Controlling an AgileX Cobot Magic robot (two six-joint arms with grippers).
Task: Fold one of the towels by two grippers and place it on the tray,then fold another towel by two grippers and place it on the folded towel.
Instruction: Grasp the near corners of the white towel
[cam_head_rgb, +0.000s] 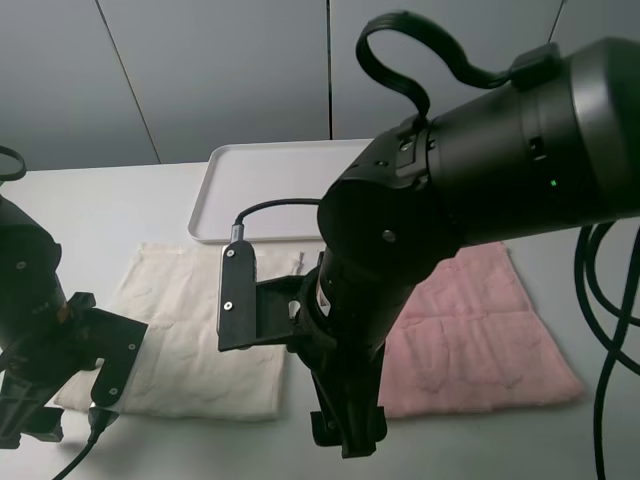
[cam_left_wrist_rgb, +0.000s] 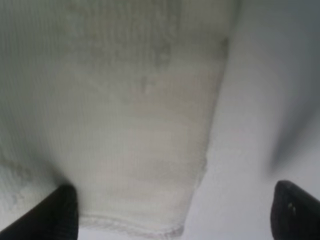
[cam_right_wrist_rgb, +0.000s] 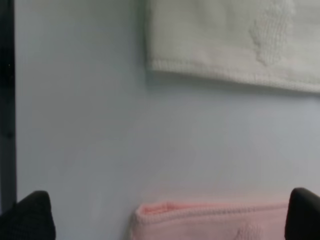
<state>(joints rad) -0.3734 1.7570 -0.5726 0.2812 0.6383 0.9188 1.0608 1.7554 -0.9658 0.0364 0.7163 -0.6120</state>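
While the left tool (cam_left_wrist_rgb: 175, 215) and the right tool (cam_right_wrist_rgb: 167, 215) hung spread apart, the cream square terry towel (cam_head_rgb: 190, 330) lay flat just beside the flat white plastic tray (cam_head_rgb: 260, 180); the right tool, was over the bare table between the cream towel and the light pink terry towel.

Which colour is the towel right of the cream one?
The towel is light pink; best seen in exterior high view.

Bare table (cam_right_wrist_rgb: 150, 135) separates cream towel (cam_right_wrist_rgb: 235, 40) from pink towel (cam_right_wrist_rgb: 215, 222).

Left claw (cam_left_wrist_rgb: 175, 215), right claw (cam_right_wrist_rgb: 167, 215): both agape
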